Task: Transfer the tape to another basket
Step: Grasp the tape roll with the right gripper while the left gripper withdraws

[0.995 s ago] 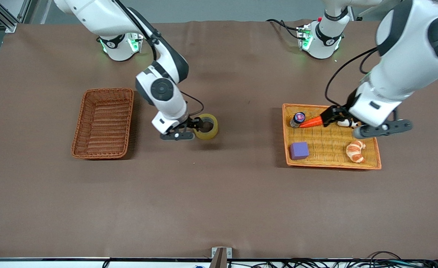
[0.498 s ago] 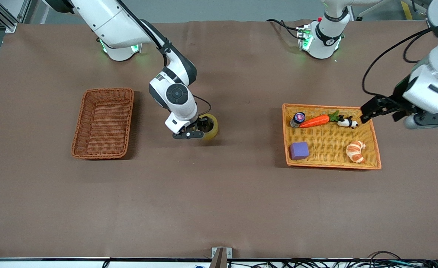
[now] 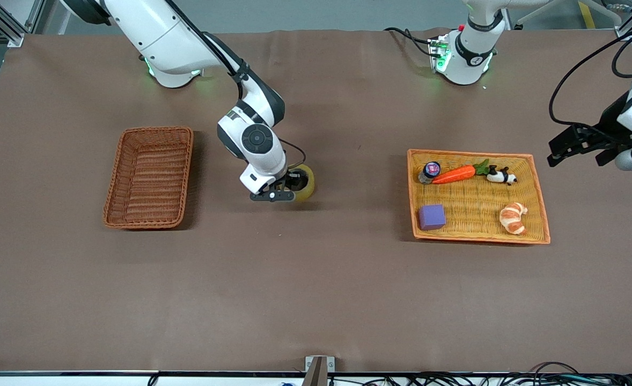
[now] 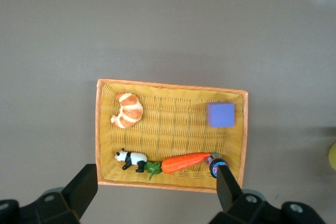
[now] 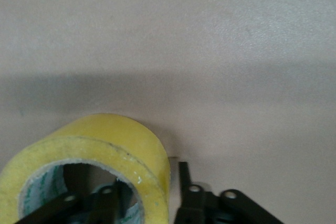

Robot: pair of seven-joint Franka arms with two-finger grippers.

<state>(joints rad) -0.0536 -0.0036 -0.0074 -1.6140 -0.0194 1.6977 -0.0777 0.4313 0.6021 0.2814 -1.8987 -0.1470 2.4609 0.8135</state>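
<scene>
**Right gripper straddling the tape wall, left one moving off to the side**

The right gripper (image 3: 293, 185) is down at the tape (image 3: 306, 183), one finger (image 5: 107, 203) inside the hole and the other finger (image 5: 184, 184) outside the wall, so it's got the roll's wall between them. Can't tell from these shots if the pads are actually squeezing it yet. The tape sits flat on the table (image 3: 316, 289), about mid-table, between the basket (image 3: 149, 177) and the tray (image 3: 477, 236), closer to the basket.

The basket is toward the right arm's end, with nothing in it.

The left gripper (image 3: 560, 150) hangs over bare table just beside the tray, toward the left arm's end, fingers (image 4: 81, 187) spread wide and holding nothing. It's still moving away.

The tray has a carrot (image 3: 454, 174), panda (image 3: 501, 176), small bottle (image 3: 428, 171), purple cube (image 3: 432, 217) and croissant (image 3: 513, 217) in it.
</scene>
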